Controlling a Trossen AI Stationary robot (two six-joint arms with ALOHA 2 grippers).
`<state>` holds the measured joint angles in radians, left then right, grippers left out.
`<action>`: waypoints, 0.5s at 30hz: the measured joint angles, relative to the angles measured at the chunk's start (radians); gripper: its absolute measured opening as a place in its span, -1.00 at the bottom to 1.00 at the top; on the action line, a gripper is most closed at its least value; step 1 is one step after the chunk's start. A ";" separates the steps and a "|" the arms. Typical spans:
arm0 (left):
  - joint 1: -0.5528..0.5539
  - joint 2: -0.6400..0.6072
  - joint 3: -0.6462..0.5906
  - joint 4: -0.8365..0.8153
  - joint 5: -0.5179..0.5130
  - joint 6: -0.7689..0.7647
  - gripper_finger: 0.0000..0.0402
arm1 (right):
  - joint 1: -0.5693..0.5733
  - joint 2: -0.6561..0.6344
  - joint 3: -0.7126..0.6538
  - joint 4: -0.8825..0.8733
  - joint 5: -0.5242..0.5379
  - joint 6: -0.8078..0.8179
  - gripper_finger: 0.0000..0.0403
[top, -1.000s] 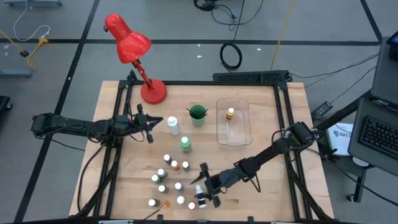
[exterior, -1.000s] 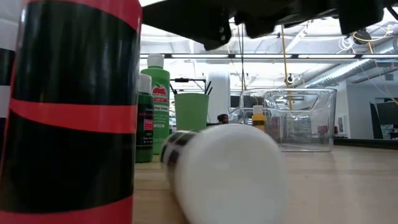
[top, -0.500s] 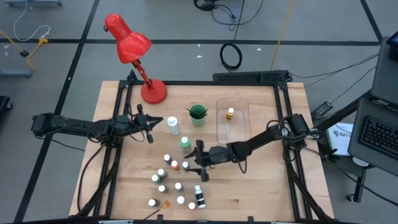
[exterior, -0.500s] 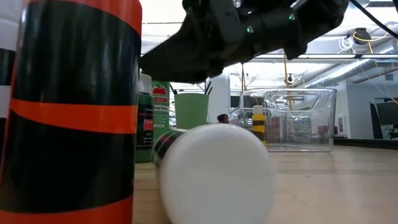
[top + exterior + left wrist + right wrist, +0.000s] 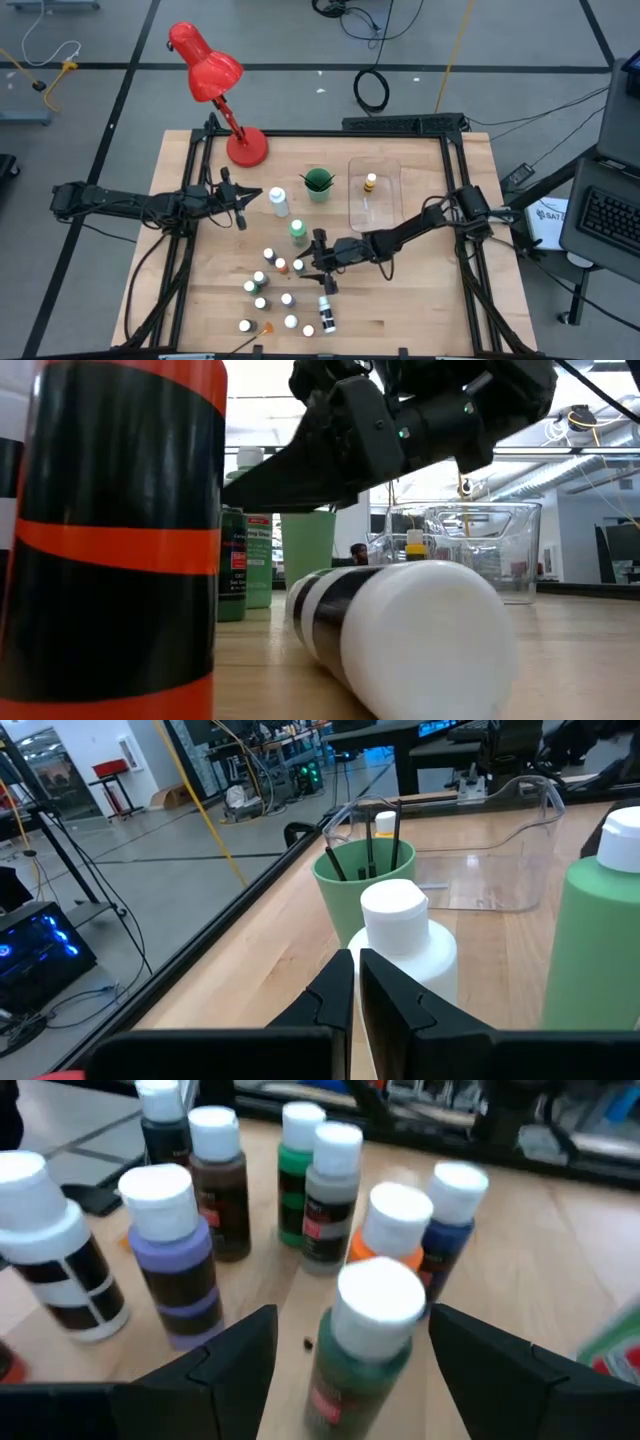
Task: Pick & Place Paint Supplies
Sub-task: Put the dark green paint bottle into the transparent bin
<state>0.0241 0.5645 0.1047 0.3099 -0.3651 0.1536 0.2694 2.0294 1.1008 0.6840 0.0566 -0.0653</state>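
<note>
Several tiny white-capped paint bottles [image 5: 270, 285] stand on their bases at the table's near middle. One black-and-white bottle [image 5: 325, 315] lies on its side; it also shows in the low view [image 5: 400, 630]. A taller white bottle [image 5: 279, 203] and a green-banded one [image 5: 297, 231] stand farther back. Dark brushes stand in the green cup [image 5: 318, 183]. My right gripper [image 5: 318, 262] is open and low over the small bottles. Its fingers stand on either side of a dark green bottle [image 5: 372, 1335] without touching it. My left gripper [image 5: 243, 200] is shut and hovers just left of the white bottle [image 5: 397, 925].
A clear plastic bin [image 5: 375, 215] at the back right holds one yellow bottle [image 5: 371, 183]. A red desk lamp [image 5: 215, 80] stands at the far left corner. Bare wood lies at the near right and along the left side.
My right gripper has gone from the table's near edge toward the far edge and a little left, and now stands over the cluster of small bottles. The black-and-white bottle stays lying at the near edge and has turned about a little there.
</note>
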 joint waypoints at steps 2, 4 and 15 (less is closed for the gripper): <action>0.000 0.000 0.000 0.000 0.000 0.000 -0.87 | -0.002 0.017 0.000 0.023 -0.001 -0.012 0.26; 0.000 0.000 0.000 0.000 0.000 0.000 -0.87 | -0.002 0.031 -0.001 0.051 -0.001 -0.021 0.26; 0.000 0.000 0.000 0.000 0.000 0.000 -0.87 | -0.004 0.034 0.000 0.110 -0.005 -0.028 0.21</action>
<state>0.0240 0.5647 0.1047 0.3103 -0.3653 0.1538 0.2653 2.0637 1.1007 0.7940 0.0517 -0.0935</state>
